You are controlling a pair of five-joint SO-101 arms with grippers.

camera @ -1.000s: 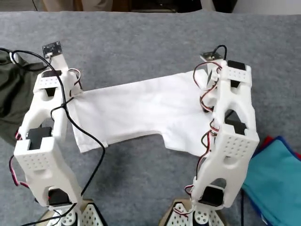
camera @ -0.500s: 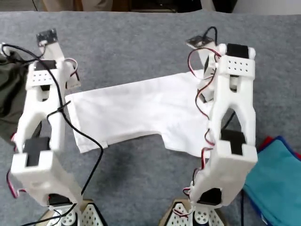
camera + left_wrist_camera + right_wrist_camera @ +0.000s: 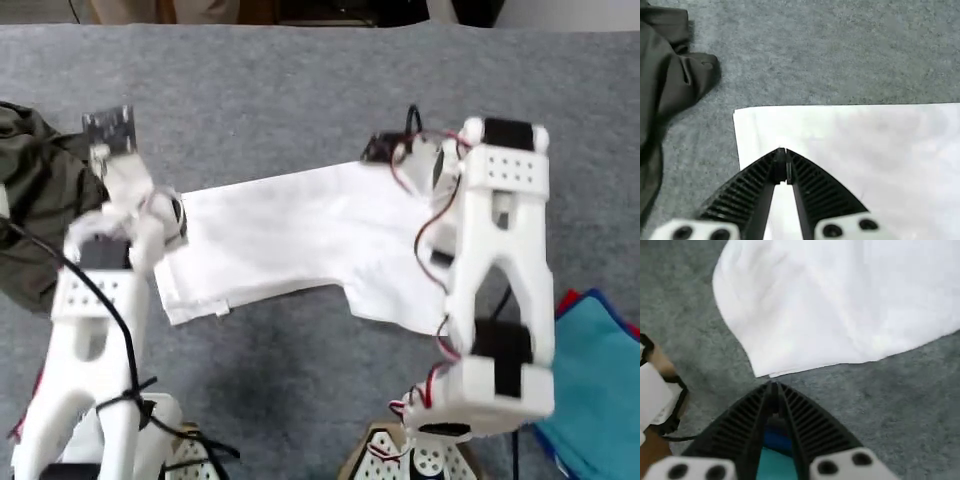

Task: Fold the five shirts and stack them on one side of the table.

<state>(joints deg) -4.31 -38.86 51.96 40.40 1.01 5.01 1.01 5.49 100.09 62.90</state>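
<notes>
A white shirt [image 3: 300, 235] lies partly folded across the middle of the grey table. My left gripper [image 3: 172, 215] is at the shirt's left end. In the left wrist view its fingers [image 3: 782, 167] are shut just above the white shirt [image 3: 855, 145], near a far corner, and no fabric shows between them. My right arm [image 3: 495, 230] stands over the shirt's right end. My right gripper [image 3: 772, 386] is shut and holds nothing. It hangs over bare table, just off an edge of the white shirt [image 3: 840, 300].
A dark olive shirt [image 3: 30, 220] is bunched at the table's left edge, close to my left arm, and is the dark olive shirt [image 3: 665, 80] in the left wrist view. A teal shirt [image 3: 590, 380] lies on a red one [image 3: 566, 300] at the near right.
Both wrists rose off the shirt. The left wrist then drew back and to the right over the shirt's left end. The right wrist turned and drew back a little.
</notes>
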